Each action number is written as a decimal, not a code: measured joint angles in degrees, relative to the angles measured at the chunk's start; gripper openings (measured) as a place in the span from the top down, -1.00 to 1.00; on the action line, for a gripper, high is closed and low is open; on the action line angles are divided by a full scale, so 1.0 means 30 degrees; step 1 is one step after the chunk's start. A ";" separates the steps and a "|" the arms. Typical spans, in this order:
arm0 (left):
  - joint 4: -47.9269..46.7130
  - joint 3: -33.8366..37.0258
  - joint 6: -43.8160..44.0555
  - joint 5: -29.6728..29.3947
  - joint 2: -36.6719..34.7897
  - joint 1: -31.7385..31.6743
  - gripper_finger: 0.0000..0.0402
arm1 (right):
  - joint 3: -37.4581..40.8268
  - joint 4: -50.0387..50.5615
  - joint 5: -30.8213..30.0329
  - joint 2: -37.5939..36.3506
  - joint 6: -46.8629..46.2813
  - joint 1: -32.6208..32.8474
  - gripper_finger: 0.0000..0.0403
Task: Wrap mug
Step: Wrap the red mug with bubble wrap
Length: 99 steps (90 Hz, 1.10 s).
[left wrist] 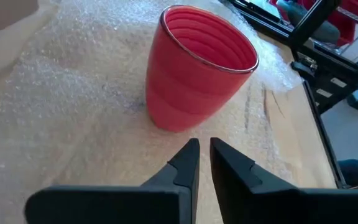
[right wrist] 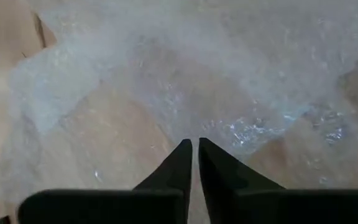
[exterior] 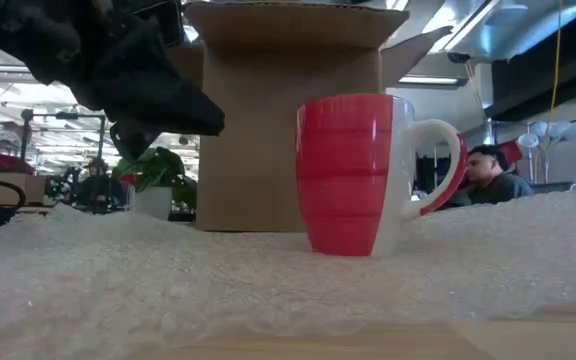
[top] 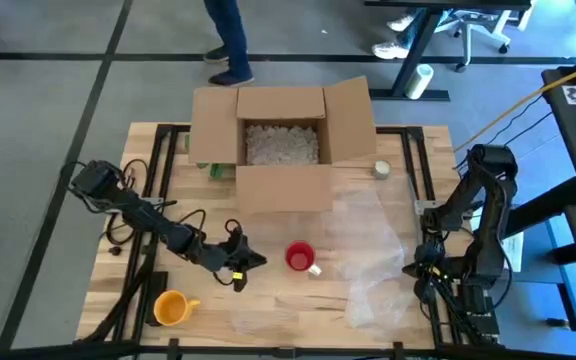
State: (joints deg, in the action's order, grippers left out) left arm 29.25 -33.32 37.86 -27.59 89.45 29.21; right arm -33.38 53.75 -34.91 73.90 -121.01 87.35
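Note:
A red mug [top: 299, 255] with a white handle [exterior: 438, 160] stands upright on its base on a sheet of clear bubble wrap [top: 368, 250] spread over the table's middle and right. My left gripper [top: 256, 261] hovers just left of the mug, fingers shut and pointing at it, clear of the wrap in the low view [exterior: 183, 110]. The left wrist view shows the mug [left wrist: 194, 68] just beyond the fingertips [left wrist: 204, 148]. My right gripper [right wrist: 195, 144] is shut and waits over the wrap's right part [right wrist: 185, 81], by the table's right edge [top: 423, 268].
An open cardboard box [top: 283, 140] with white filling stands at the far middle. An orange mug [top: 171, 308] stands at the near left, and a tape roll [top: 381, 169] lies right of the box. A person's legs [top: 230, 40] show beyond the table.

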 joint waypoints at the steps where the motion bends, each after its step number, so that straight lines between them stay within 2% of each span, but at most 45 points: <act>1: -0.0001 0.0000 0.0040 0.0001 0.0000 0.0000 0.90 | 0.0004 -0.0004 0.0004 -0.0017 0.0004 0.0000 0.81; 22: 0.0001 0.0000 0.0829 -0.0001 0.0000 0.0007 0.90 | 0.0035 0.0147 0.0613 -0.0120 0.0415 0.0000 0.31; 36: 0.0009 0.0000 0.0962 -0.0001 0.0000 0.0015 0.90 | 0.0487 -0.0378 0.1055 -0.0149 0.0422 0.0000 0.17; 54: 0.0016 0.0000 0.1631 -0.0004 0.0000 0.0022 0.90 | 0.1202 -0.1711 -0.0493 -0.0271 0.0405 -0.0007 0.21; 83: 0.0023 0.0000 0.1745 -0.0009 0.0000 0.0036 0.90 | 0.1253 -0.1338 -0.0453 -0.0273 0.0641 -0.0228 0.41; 99: 0.0038 0.0000 0.1832 -0.0009 0.0000 0.0036 0.90 | 0.1361 -0.1038 0.0866 -0.0335 0.1946 -0.1386 0.45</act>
State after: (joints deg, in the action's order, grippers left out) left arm 29.36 -33.32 43.35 -27.62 89.45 29.32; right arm -29.30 50.64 -32.32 72.89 -115.17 83.19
